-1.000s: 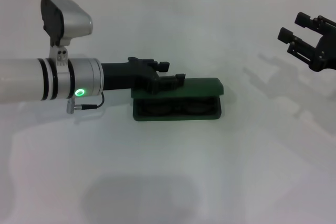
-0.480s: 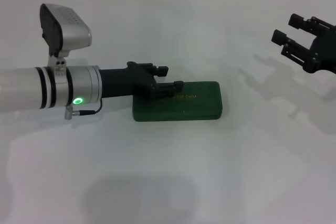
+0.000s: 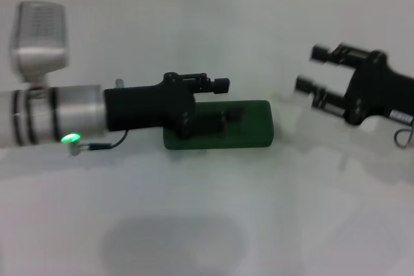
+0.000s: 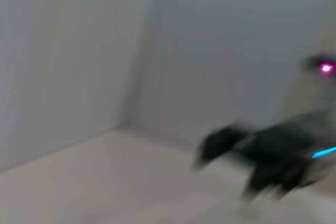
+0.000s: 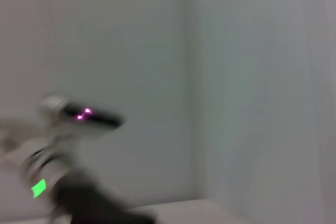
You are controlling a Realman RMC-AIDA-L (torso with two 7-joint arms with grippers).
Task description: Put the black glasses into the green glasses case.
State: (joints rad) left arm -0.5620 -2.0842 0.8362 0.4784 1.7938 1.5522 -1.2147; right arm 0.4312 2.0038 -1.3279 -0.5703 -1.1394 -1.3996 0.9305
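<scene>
Now closed: green glasses case (image 3: 242,123).
Left gripper (image 3: 223,100), fingers parted, at case's 9 o'clock end; right gripper (image 3: 310,72) spread at 3 o'clock.

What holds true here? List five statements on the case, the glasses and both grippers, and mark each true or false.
1. The green glasses case is shut, lying flat on the table. True.
2. The black glasses lie on the table beside the case. False: no glasses are in sight anywhere.
3. The left gripper reaches over the case's left half. True.
4. The right gripper clamps the case's right end. False: it hangs apart from the case, off to its right, fingers spread.
5. The left gripper's fingers are pressed together. False: they stand apart with nothing between them.
</scene>
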